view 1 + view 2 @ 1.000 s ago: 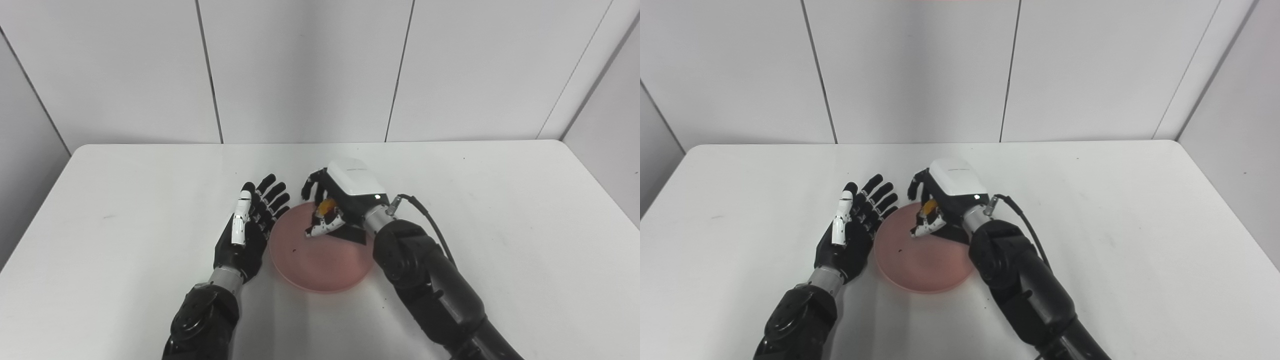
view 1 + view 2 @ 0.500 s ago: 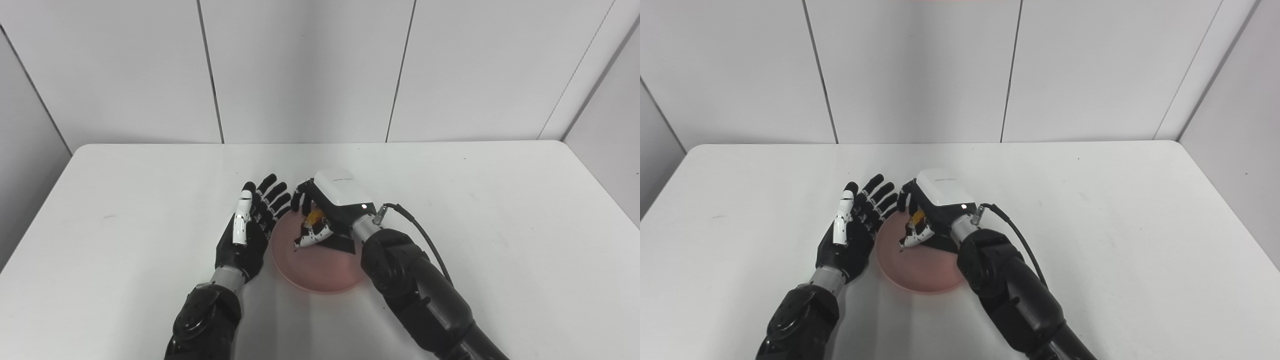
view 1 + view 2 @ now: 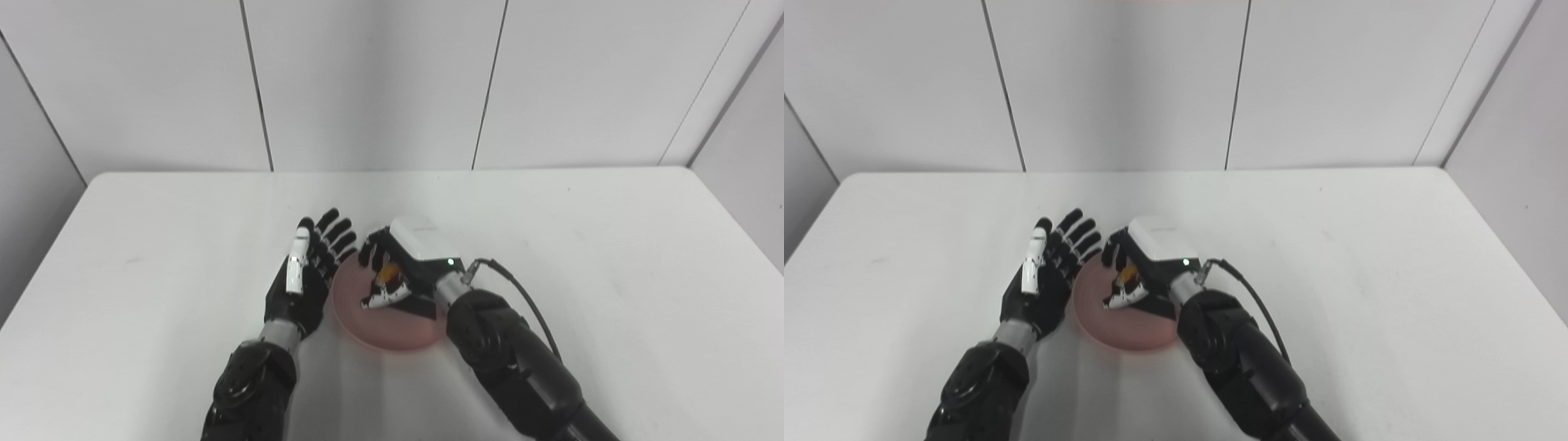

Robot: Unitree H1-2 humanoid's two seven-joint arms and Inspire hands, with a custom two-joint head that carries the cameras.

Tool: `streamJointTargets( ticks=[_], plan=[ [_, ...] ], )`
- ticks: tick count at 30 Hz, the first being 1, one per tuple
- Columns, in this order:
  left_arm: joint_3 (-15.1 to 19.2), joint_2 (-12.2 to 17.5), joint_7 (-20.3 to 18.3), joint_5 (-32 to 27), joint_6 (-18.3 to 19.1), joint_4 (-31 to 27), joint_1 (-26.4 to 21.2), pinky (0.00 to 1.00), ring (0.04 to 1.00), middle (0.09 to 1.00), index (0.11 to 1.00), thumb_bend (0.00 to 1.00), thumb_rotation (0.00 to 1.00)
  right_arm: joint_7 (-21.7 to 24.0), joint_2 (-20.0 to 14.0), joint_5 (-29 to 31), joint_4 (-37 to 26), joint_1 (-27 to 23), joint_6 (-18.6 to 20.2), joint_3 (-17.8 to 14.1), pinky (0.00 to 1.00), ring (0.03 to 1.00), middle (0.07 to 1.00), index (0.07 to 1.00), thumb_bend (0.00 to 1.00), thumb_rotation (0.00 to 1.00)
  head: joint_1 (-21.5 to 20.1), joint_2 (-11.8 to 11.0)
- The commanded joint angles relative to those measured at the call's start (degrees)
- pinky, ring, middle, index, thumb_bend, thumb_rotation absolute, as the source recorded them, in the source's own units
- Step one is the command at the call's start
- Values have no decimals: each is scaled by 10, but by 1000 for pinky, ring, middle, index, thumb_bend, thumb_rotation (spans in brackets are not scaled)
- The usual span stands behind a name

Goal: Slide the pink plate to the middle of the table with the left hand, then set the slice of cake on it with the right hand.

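The pink plate (image 3: 392,331) lies flat near the middle of the white table (image 3: 612,275). My right hand (image 3: 401,266) hovers low over the plate's far half, shut on the slice of cake (image 3: 387,274), of which only an orange-yellow bit shows between the fingers. I cannot tell whether the cake touches the plate. My left hand (image 3: 309,275) stands open, palm toward the plate, fingers spread, right at the plate's left rim. In the right eye view the same hands show as left hand (image 3: 1047,275) and right hand (image 3: 1145,263) by the plate (image 3: 1133,334).
A black cable (image 3: 520,294) loops from my right wrist over the table. White wall panels (image 3: 367,79) close off the table's far edge. Bare table surface stretches to the left and right of my arms.
My right hand with the cake has moved left over the plate and sunk lower toward it. The whole view has shifted slightly, so the camera moved. The left hand stays open beside the rim.
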Motion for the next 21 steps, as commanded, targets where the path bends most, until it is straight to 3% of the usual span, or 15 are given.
streamJointTargets(
  ticks=[1,4,5,6,7,9,12,14,17,21],
  plan=[
    [-3,0,7,9,18,-1,2,887,900,896,883,482,1000,2,-1,2,-17,-4,-11,0,242,312,469,494,527,0,1,0],
    [-3,-1,6,9,19,-1,1,893,905,897,881,484,1000,8,-3,0,-30,-3,-8,1,188,265,474,494,528,4,2,0],
    [-2,-1,6,8,20,0,0,894,906,897,881,484,1000,12,-4,-3,-36,-2,-5,2,217,308,480,653,546,1,2,0],
    [-2,-2,6,8,21,-1,0,895,909,899,886,483,1000,16,-4,-5,-40,-2,-1,2,248,351,521,754,615,155,3,0],
    [-2,-2,6,7,22,-1,0,895,909,900,886,483,1000,20,-4,-6,-44,-2,1,2,251,355,529,765,629,188,3,0],
    [-1,-2,4,5,22,-1,-1,896,915,907,897,480,1000,26,-4,-10,-52,0,3,1,375,549,713,843,693,457,3,0],
    [0,-2,0,0,18,0,0,905,901,906,904,474,1000,39,-3,-14,-68,3,7,0,540,783,911,963,813,731,5,0],
    [0,-2,-1,-1,17,0,0,912,905,905,894,479,1000,48,-6,-9,-76,3,0,-1,670,898,981,993,883,875,5,-1],
    [0,-2,-3,-6,20,-5,3,938,938,923,899,480,1000,62,-12,-3,-89,2,-12,-1,775,969,997,999,939,967,4,-2],
    [-3,1,-5,-4,20,-3,2,956,954,931,905,485,1000,73,-16,-7,-105,1,-13,0,807,984,1000,1000,975,999,5,-3]
  ],
)
